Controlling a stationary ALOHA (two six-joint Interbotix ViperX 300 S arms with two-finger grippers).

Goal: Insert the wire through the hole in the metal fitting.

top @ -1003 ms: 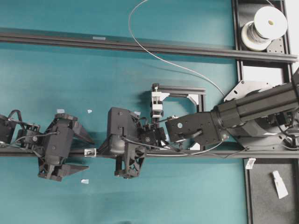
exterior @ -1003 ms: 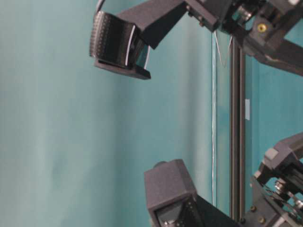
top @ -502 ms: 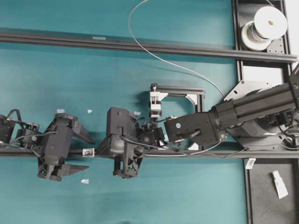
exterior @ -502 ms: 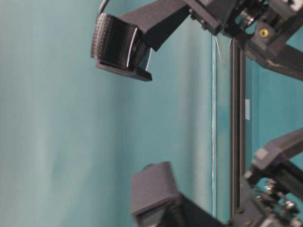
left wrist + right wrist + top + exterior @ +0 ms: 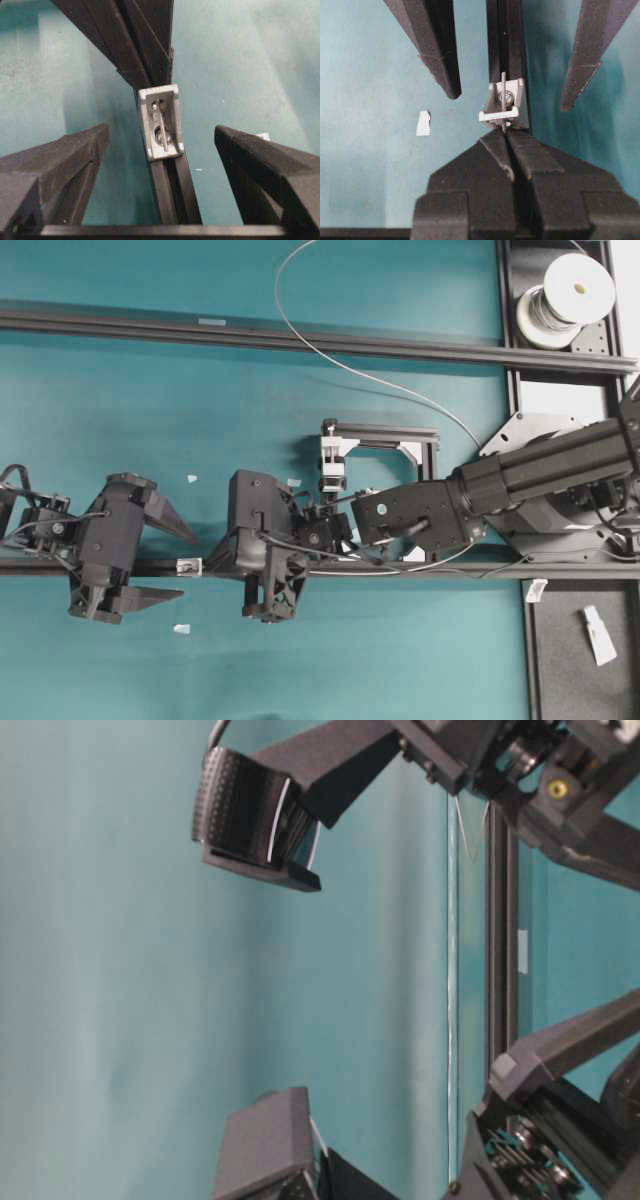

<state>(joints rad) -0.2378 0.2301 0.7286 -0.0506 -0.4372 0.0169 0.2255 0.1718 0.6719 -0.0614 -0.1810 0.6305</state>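
Note:
The metal fitting is a small silvery block sitting on the black rail. The wire runs out of my right gripper, through the fitting, and its end pokes out on the far side. My right gripper is shut on the wire just behind the fitting. My left gripper stands wide open, one finger on each side of the rail, with the fitting level with its tips and touching neither. Overhead, the wire arcs back toward the spool.
A wire spool sits at the back right. A white bracket with a black clamp stands behind my right gripper. A second black rail crosses the back. Small white tape scraps lie on the teal table.
My left arm has drawn back to the left along the rail, still open. My right gripper has kept its place and its hold on the wire.

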